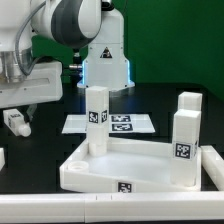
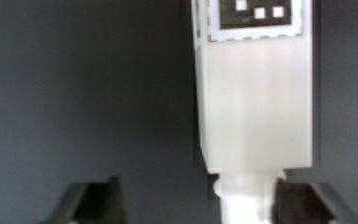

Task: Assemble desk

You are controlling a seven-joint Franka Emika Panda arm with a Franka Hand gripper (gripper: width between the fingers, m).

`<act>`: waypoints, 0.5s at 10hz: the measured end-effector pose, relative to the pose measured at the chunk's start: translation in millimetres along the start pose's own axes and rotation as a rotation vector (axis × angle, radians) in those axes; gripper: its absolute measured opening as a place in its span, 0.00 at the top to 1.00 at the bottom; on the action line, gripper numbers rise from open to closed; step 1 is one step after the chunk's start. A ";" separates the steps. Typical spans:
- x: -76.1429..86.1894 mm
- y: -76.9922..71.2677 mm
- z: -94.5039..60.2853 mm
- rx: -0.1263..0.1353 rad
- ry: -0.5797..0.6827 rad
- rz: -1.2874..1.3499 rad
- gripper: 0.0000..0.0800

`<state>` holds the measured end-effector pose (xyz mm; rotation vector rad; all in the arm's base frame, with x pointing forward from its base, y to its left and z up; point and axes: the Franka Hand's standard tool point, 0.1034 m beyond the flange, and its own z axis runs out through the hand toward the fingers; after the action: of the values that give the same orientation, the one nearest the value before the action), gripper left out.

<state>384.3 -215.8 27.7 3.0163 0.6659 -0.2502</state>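
Observation:
The white desk top (image 1: 100, 180) lies at the front of the black table. One tagged leg (image 1: 97, 115) stands upright at its far corner on the exterior view's left. Two more legs (image 1: 185, 140) (image 1: 190, 104) stand at its right side. In the wrist view a fourth leg (image 2: 256, 100) lies flat on the table, its tag at the far end and its narrow peg (image 2: 243, 190) between my fingers. My gripper (image 2: 202, 200) is open, with the peg close to one finger (image 2: 309, 200) and a wide gap to the other. The gripper (image 1: 14, 120) hangs low at the exterior view's left.
The marker board (image 1: 110, 123) lies behind the desk top, in front of the robot base (image 1: 105, 60). A small white piece (image 1: 2, 157) shows at the exterior view's left edge.

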 end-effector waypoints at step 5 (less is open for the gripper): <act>6.6 -16.5 -2.1 0.018 -0.045 0.018 0.99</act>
<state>383.5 -198.0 28.5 3.0226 0.6355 -0.3234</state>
